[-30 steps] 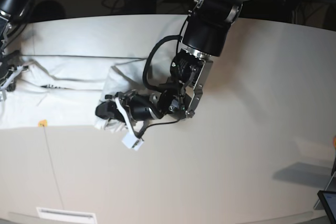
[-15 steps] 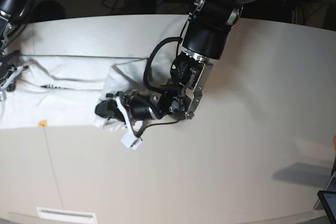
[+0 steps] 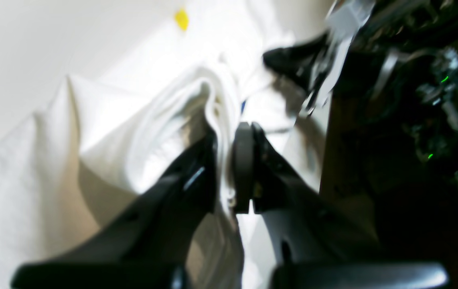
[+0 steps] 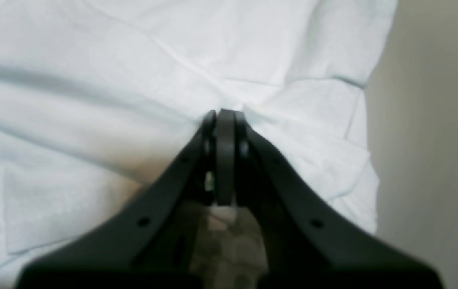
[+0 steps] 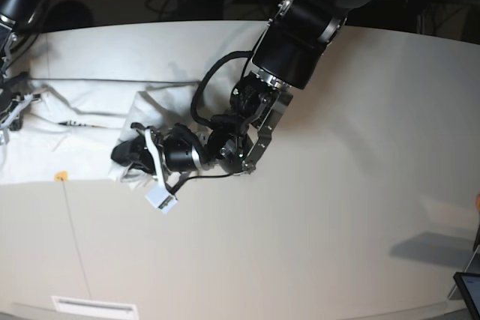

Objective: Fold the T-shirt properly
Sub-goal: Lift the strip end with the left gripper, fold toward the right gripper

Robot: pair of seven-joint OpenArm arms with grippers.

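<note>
Black cylindrical left arm [image 5: 300, 28] with looping black cable [image 5: 201, 103] and black-fingered pincer [image 3: 229, 168]

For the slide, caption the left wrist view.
Left gripper pinching a bunched fold of the white cloth T-shirt between its black fingers, over a pale table.

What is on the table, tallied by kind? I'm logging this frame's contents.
T-shirt, white: 1
End effectors, both pinching the shirt: 2, left end effector, right end effector
Small yellow marker at the shirt's edge: 1
Table: 1
Total: 5
</note>
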